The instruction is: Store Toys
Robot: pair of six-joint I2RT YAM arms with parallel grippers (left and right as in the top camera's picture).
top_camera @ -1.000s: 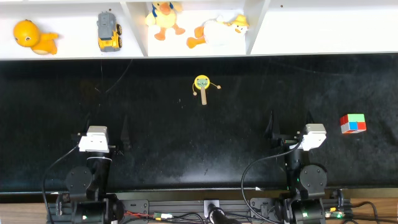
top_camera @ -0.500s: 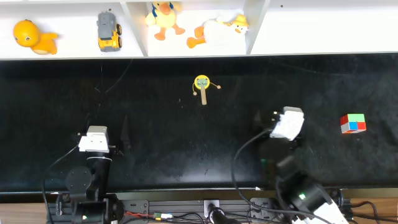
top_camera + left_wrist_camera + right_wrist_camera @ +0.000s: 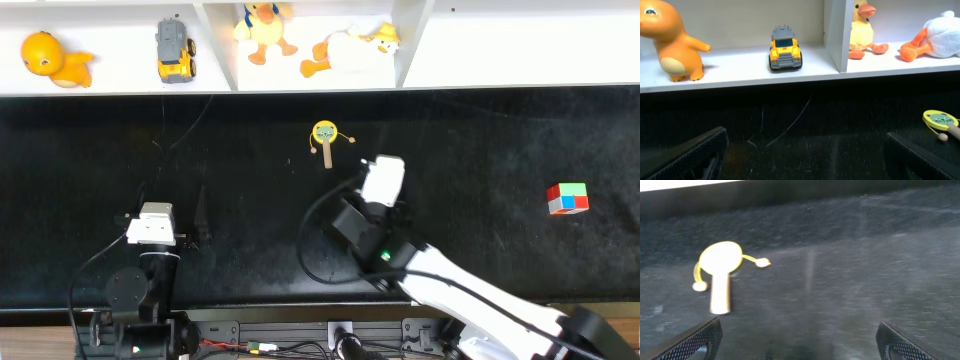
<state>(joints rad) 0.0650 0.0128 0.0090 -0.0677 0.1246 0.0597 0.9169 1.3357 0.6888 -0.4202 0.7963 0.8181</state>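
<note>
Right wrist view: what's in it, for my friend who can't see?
A small yellow drum toy with a wooden handle lies flat on a black table. The right gripper is open, not touching it.

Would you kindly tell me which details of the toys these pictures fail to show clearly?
Rattle drum: face pattern blurred in the right wrist view.
White plush: cut off by the left wrist view's edge.
Orange toy: head cropped at that view's corner.
Cube: top view, too small to tell its side faces.
</note>
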